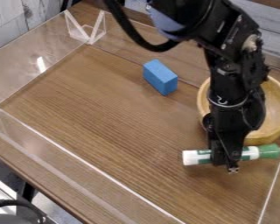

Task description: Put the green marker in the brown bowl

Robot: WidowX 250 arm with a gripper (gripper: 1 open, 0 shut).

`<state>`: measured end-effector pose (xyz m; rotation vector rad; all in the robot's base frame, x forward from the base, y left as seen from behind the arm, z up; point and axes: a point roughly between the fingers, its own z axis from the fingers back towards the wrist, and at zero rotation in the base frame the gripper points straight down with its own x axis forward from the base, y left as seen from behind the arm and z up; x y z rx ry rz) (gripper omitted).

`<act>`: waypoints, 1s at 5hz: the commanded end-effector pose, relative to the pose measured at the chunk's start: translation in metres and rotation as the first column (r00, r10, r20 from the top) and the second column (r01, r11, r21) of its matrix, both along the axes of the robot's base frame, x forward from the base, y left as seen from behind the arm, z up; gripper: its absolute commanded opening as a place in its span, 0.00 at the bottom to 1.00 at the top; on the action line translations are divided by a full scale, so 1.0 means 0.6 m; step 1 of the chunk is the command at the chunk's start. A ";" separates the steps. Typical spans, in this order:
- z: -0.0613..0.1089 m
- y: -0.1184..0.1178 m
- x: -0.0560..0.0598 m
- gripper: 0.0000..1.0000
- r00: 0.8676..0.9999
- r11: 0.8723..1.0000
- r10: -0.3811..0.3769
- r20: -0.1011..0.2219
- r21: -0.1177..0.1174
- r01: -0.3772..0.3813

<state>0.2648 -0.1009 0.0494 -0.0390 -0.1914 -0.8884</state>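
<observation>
The green marker (pixel 259 152) is held just above the wooden table at the front right, just in front of the brown bowl (pixel 272 129). It has a white barrel with a green right end. My gripper (pixel 230 163) points down onto the marker's middle, its dark fingers closed around the barrel. The arm rises in front of the bowl's left side and hides part of it. The part of the bowl's inside that shows holds nothing.
A blue rectangular block (pixel 161 77) sits on the table behind and left of the gripper. Clear plastic walls (pixel 38 63) border the table at the left and back. The table's front edge runs well below the marker.
</observation>
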 end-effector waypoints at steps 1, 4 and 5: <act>0.052 0.002 0.031 0.00 0.994 0.999 0.024 0.111 -0.028 -0.021; 0.057 0.009 0.035 0.00 0.989 0.999 0.049 0.137 -0.027 -0.046; 0.059 0.012 0.036 0.00 0.988 0.998 0.057 0.144 -0.027 -0.054</act>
